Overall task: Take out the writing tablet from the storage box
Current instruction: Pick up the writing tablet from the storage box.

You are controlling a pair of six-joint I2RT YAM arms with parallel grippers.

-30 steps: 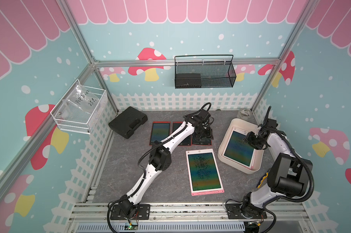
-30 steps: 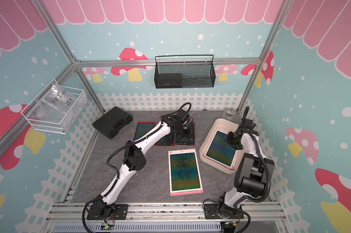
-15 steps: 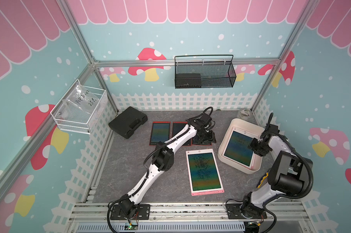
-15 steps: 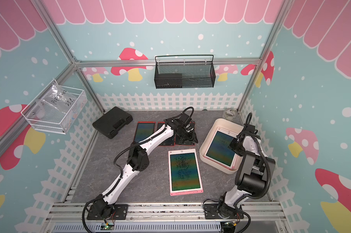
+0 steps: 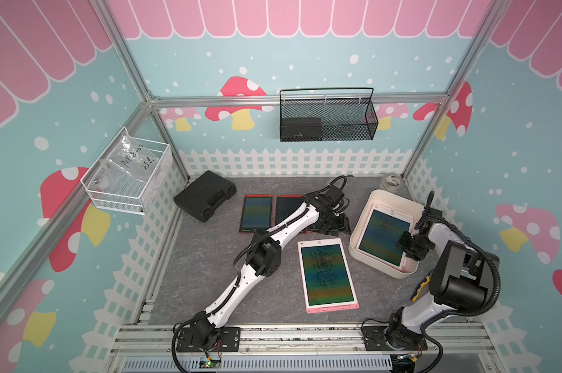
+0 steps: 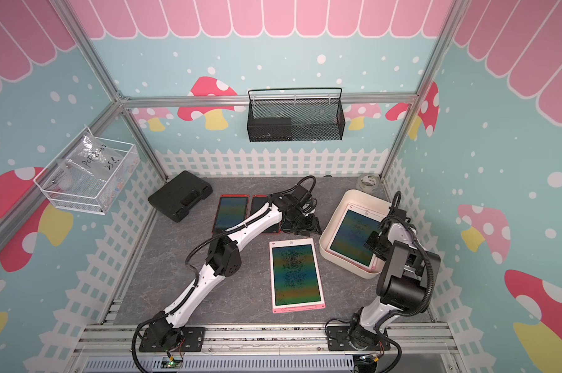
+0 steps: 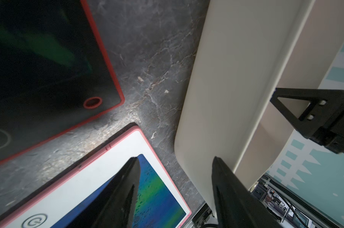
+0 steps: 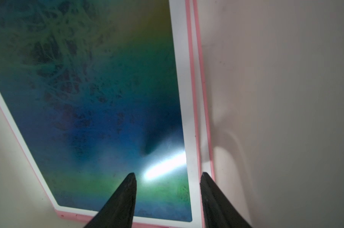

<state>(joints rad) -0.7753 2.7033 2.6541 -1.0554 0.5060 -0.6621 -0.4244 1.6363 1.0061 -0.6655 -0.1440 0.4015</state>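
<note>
Black right hand (image 8: pixel 168 174) slid nearer over writing tablet (image 8: pixel 88 98).

Grey tabletop (image 5: pixel 195 258), storage box (image 5: pixel 376 267), black case (image 5: pixel 205 195), pink tablet (image 5: pixel 326 274), red tablets (image 5: pixel 257 213)

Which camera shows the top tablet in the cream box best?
A top view shows nearly the whole top tablet in the storage box. The right wrist view shows only part of its screen; the left wrist, none.
</note>
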